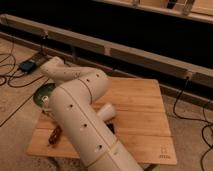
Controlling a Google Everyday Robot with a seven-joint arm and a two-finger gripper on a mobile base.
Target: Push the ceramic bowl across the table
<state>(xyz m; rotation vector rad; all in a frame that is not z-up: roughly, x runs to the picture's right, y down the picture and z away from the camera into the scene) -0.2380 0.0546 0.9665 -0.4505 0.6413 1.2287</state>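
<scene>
Arm reaches over the bench (140,107) toward its left edge.
The tool, hidden behind the arm, is fully closed for pushing; the ceramic bowl (44,93) overhangs that edge, partly off.

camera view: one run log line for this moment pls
gripper: hidden behind arm, shut | ceramic bowl: at table left edge, partly overhanging | push: underway
</scene>
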